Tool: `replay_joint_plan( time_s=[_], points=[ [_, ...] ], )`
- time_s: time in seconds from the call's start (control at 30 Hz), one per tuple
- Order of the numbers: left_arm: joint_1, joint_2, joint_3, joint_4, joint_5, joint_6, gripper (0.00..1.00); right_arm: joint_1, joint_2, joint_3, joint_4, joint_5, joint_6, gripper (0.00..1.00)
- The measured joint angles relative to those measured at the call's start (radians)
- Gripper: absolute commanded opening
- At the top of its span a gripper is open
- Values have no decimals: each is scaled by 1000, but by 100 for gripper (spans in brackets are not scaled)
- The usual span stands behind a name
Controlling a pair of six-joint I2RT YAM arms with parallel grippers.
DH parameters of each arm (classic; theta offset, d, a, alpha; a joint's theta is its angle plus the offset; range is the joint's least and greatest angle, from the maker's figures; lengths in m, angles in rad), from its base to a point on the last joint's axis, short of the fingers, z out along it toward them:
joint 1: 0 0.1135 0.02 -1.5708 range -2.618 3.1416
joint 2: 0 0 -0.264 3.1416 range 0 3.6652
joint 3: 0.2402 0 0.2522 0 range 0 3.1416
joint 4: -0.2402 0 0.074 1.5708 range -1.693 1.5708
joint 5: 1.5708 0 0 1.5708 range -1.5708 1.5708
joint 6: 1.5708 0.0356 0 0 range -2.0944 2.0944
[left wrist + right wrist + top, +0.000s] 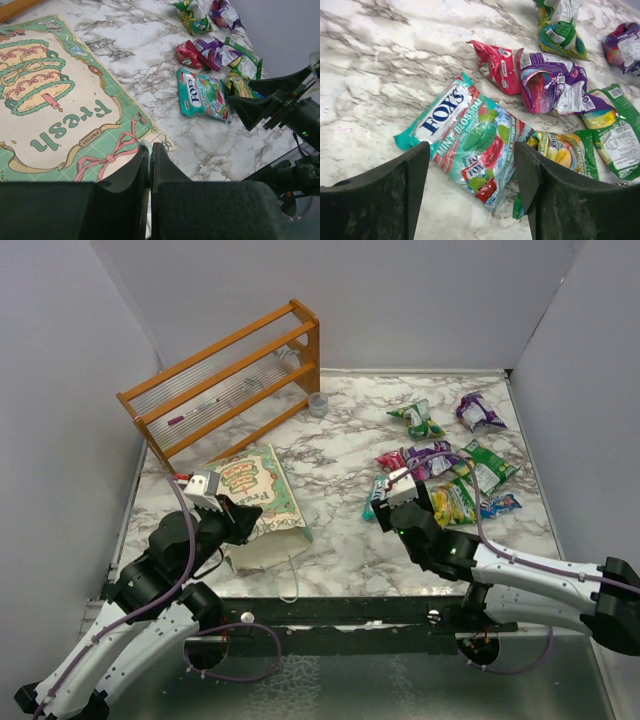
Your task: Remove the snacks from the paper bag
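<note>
Right gripper (471,152): jaws well apart, holding nothing, with a teal mint packet (462,130) lying flat on the marble table (365,75) between and beneath its fingers. Other snacks (550,85) are strewn just beyond it. Left gripper (150,150): jaws closed at the near edge of the paper bag (55,100), which lies printed side up ahead of it; whether paper is pinched cannot be told.

Bright, even light falls from above on my tabletop (340,540). Shadows are small and soft. The shiny packets (480,145) glint a little. Up close, my left claw (150,147) and right claw (470,150) look dark and fuzzy.
</note>
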Motion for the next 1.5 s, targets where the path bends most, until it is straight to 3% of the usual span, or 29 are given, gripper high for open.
replay_joint_plan(
  time_s=[0.1, 0.17, 0.2, 0.23, 0.37, 0.53, 0.7, 0.8, 1.03, 1.37, 1.5],
  points=[
    [0, 15, 0, 0, -4, -2, 3, 0, -70, 0, -8, -35, 53, 72],
    [0, 31, 0, 1, -4, -2, 3, 0, -89, 0, -18, -42, 86, 84],
    [0, 41, 0, 3, -3, -2, 3, 0, -96, 3, -35, -48, 116, 96],
    [0, 53, 2, 6, -3, -2, 2, 0, -97, 6, -48, -55, 135, 99],
    [0, 138, 28, 25, 22, -22, 1, 0, -92, 56, -115, -101, 211, 99],
    [0, 279, 90, 190, 137, -103, 0, 0, -86, 126, -164, -147, 267, 99],
    [0, 478, 266, 302, 244, -178, 0, 0, -85, 177, -227, -159, 295, 99],
    [0, 519, 321, 330, 261, -222, 0, 0, -93, 192, -272, -147, 306, 99],
    [0, 411, 290, 347, 220, -319, 0, 0, -180, 275, -375, -109, 323, 99],
    [0, 128, 153, 191, -78, -359, 2, 0, -258, 276, -365, -159, 293, 99],
    [0, 108, 179, 124, -175, -328, 1, 0, -255, 277, -366, -179, 288, 99]
  ],
)
